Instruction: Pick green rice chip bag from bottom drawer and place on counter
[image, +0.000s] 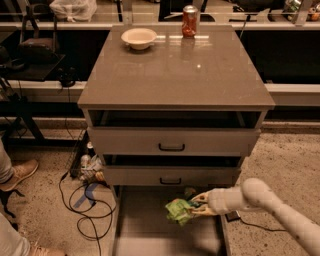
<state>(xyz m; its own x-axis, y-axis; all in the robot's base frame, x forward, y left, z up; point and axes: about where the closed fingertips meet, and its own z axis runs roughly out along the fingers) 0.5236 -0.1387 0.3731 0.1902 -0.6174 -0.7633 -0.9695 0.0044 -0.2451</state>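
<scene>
1. Pale two-finger gripper (196, 204) at the end of the white arm (260, 200) reaches in from the lower right and sits low over the right half of the open bottom drawer (142, 227), a wide, shallow grey tray pulled out at the foot of the cabinet.
2. Its fingers (201, 197) are closed onto the right edge of the small, crinkly light-green rice chip bag (177, 210), one above and one below.
3. That bag is inside the bottom drawer, right of centre; whether it rests on the drawer floor or hangs just above it cannot be told. A dark patch shows on its face, but no lettering can be read.
4. Two grey drawers with black handles (171, 147) stand above, each slightly open.
5. On the flat, glossy grey-brown table (175, 75) topping the cabinet, a cream round bowl (139, 37) sits at the far left and a red soda can (189, 21) stands upright at the far edge, well apart; the can's label is unreadable.
</scene>
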